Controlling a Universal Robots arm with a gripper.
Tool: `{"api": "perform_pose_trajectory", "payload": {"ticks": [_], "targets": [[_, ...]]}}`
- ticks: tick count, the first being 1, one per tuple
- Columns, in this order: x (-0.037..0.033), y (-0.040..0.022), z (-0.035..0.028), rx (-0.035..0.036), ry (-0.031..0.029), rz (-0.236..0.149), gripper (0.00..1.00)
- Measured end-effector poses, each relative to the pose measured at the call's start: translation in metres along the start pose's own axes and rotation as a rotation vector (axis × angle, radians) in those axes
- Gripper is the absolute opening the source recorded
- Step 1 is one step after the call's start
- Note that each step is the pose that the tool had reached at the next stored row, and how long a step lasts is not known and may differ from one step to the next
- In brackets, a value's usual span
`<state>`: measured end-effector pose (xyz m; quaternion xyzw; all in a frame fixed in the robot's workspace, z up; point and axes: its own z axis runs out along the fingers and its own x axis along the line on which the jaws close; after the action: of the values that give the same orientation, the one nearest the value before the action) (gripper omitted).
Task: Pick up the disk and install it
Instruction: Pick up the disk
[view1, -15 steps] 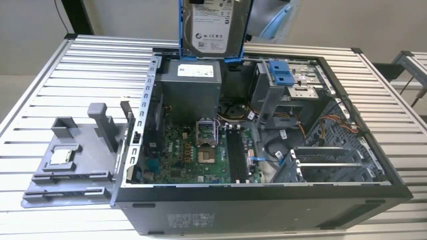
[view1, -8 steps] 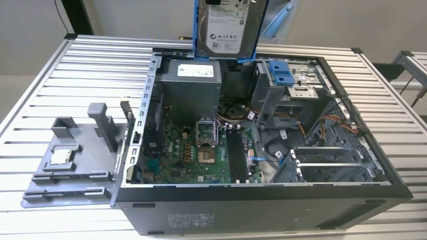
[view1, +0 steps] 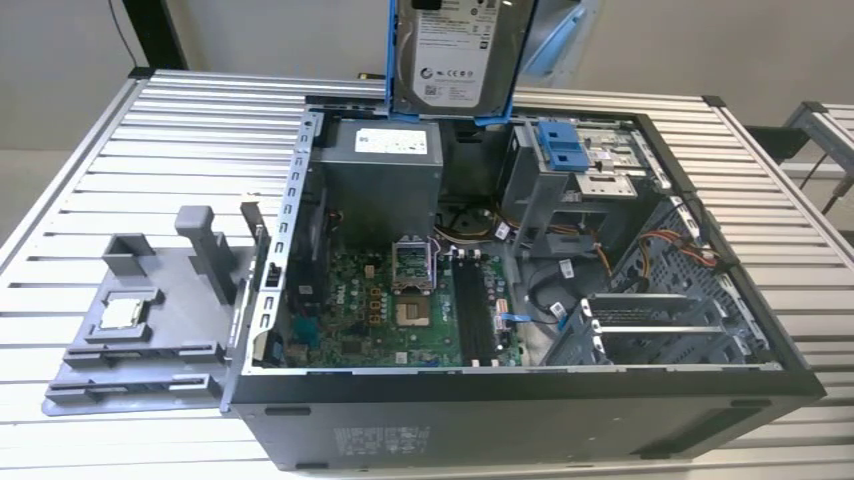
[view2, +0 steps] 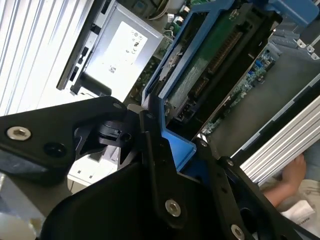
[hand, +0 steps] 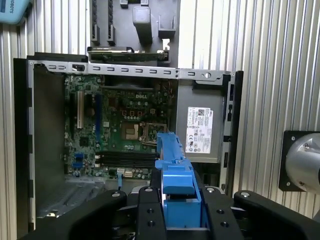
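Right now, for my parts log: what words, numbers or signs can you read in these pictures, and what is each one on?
Motherboard: "DELL".
White label on the disk: a CE mark; other black print, too small to read.
White label on the power supply: too small to read.
Sticker on the outer wall of the computer case: blurred, unreadable.

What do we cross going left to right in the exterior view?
grey plastic holder → disk, held upright in the air → blue latch → orange wires
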<state>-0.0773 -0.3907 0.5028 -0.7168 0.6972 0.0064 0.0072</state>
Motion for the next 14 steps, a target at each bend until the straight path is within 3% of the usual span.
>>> {"api": "perform_pose_trajectory", "payload": {"ticks": [8,14], "targets": [[0.0000,-0.0019,0.0000,0.0000,0.0000,0.000,0.00],[0.0007,-0.0215,0.0000,-0.0001,0.0000,0.000,0.00]]}}
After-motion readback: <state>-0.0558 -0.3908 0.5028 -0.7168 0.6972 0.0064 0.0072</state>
